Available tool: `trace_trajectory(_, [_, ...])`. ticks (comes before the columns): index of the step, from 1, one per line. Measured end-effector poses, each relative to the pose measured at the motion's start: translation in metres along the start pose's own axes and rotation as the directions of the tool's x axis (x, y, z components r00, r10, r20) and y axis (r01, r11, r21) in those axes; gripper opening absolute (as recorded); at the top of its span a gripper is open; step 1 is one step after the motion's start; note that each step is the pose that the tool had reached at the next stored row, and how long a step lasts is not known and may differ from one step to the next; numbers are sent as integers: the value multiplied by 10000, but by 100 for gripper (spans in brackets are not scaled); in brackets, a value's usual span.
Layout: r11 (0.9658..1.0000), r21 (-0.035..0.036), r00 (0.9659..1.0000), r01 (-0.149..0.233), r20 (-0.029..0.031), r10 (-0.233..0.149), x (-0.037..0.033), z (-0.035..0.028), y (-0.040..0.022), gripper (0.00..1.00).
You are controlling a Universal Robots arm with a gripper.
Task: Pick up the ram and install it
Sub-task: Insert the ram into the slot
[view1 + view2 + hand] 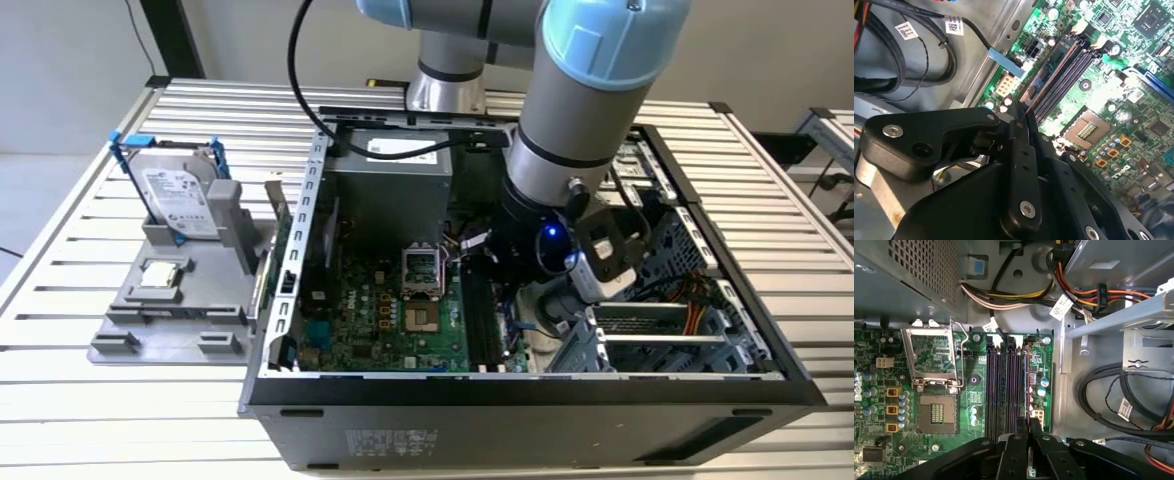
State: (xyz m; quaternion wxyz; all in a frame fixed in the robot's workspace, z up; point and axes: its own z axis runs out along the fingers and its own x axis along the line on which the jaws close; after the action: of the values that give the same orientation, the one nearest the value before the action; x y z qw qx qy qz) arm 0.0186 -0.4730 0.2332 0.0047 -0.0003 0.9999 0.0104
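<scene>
Presently, the pincer (1021, 117) is seen shut on the ram (1050, 75), which is clamped by one end between the black fingers (1019, 150) and held edge-on. In the first wrist view the ram (1027, 390) is shown as a thin line running along the outermost of the memory slots (1004, 385), the one nearest the motherboard's edge, with the pincer (1030, 432) at one end of it. Whether the stick is seated in that slot or only held just over it cannot be told. The processor socket (934, 412) is seen beside the slots, and a bundle of cables (1019, 295) beyond their far end.

In the exterior view the arm (574, 120) is reached down into the open computer case (534, 420), which is laid on its side on the slatted tabletop (80, 420), close to the tabletop's back edge. The motherboard (387, 310) is exposed on the case floor. Toward the tabletop's edge at the exterior view's left, a grey fixture (174, 300) is placed just beside the case, and a hard drive (180, 195) in a blue frame is stood upright in it.
</scene>
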Motion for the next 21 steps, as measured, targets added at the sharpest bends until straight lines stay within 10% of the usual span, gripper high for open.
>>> trace_trajectory(21, [10000, 35, 10000, 38, -8, -37, 32, 102, -15, 0])
